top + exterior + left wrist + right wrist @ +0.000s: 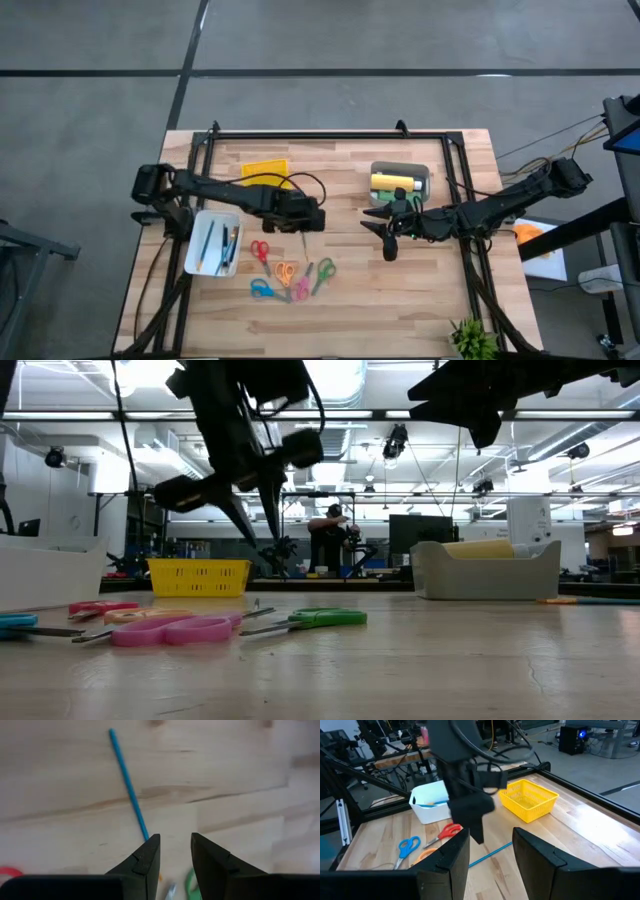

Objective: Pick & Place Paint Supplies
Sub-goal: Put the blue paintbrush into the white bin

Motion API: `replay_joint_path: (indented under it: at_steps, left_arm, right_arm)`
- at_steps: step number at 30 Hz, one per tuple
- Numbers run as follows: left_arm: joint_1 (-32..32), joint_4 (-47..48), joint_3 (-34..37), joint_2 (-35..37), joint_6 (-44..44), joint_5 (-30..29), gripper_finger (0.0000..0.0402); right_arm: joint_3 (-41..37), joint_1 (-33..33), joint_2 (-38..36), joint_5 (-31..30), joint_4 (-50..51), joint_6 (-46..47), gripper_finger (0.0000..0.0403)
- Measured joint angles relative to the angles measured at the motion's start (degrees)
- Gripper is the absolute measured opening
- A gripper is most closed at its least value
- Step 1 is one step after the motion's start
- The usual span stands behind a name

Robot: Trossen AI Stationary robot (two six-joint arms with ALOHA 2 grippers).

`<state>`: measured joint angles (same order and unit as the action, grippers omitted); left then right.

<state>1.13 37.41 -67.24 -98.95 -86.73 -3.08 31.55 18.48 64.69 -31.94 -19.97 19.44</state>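
Note:
A thin teal brush [129, 790] lies flat on the wooden table, also seen in the high view [303, 243] and the right wrist view [490, 854]. My left gripper [175, 845] hangs open just above its near end, pointing steeply down, with nothing between the fingers [306, 224]. A yellow paint bottle [390, 182] lies in a grey bin [425, 172] at the back right. My right gripper [380, 232] hovers open and empty in front of that bin, pointing toward the table's left [490, 845]. A white bin [192, 262] at the left holds several brushes.
Several coloured scissors [290, 278] lie toward the near edge, in front of the teal brush. A yellow mesh basket [265, 168] stands at the back left. A black frame [330, 135] runs around the table. A small plant [470, 340] sits at the near right corner.

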Motion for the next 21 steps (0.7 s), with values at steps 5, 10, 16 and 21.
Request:
replay_joint_path:
  at_steps: [5,10,16,21]
  left_arm:
    - [-2.52,0.00,0.00,-2.83,-3.72,3.82,0.0111]
    - [-3.32,0.29,-0.02,-5.20,-6.20,4.19,0.0111]
    - [-3.43,0.37,-0.02,-6.41,-6.35,4.11,0.0111]
    - [-3.45,0.28,0.00,-8.10,-6.68,1.27,0.0110]
  right_arm:
    - [0.00,0.00,0.00,0.00,0.00,0.00,0.0148]
    - [0.00,0.02,0.00,0.00,0.00,0.00,0.0148]
    - [-0.02,0.02,0.00,0.00,0.00,0.00,0.0148]
    - [-0.02,0.01,0.00,-0.01,0.01,0.00,0.0148]
